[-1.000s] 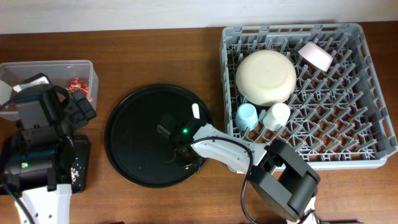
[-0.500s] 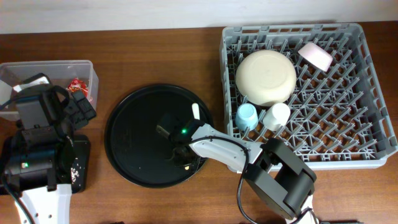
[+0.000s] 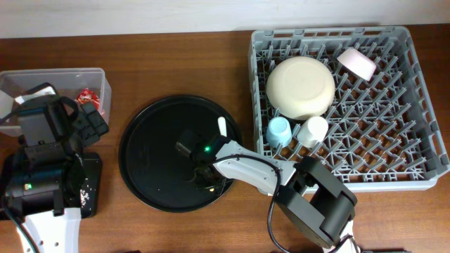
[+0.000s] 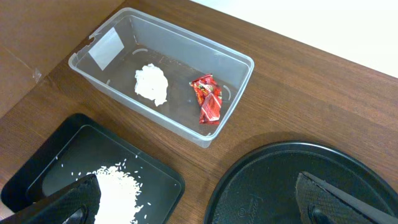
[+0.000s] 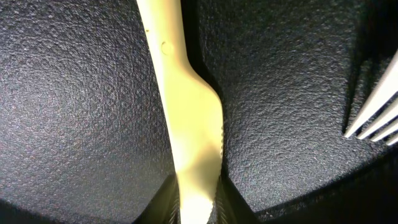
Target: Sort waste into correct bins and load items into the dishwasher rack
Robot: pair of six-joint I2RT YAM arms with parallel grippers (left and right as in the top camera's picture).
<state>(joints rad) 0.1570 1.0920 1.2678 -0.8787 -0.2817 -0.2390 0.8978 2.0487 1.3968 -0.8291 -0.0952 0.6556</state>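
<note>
My right gripper [image 5: 198,205] is shut on the yellow knife [image 5: 186,118], low over the round black tray [image 3: 151,161]. The white fork's tines [image 5: 373,115] lie just to its right. In the overhead view the right gripper [image 3: 205,176] is at the tray's right part. My left gripper [image 4: 196,211] is open and empty above the gap between the shallow black tray [image 4: 37,174] holding rice [image 4: 118,190] and the round tray. The clear tub [image 4: 236,59] holds the white tissue [image 4: 152,84] and the red sachet [image 4: 207,99].
The grey rack [image 3: 415,105] at the right holds the cream plate [image 3: 301,86], pink bowl [image 3: 357,63], blue cup [image 3: 278,130] and white cup [image 3: 313,130]. The left arm's body [image 3: 42,161] covers the black tray from above.
My right gripper has barely moved over the round tray. The left arm has not moved.
</note>
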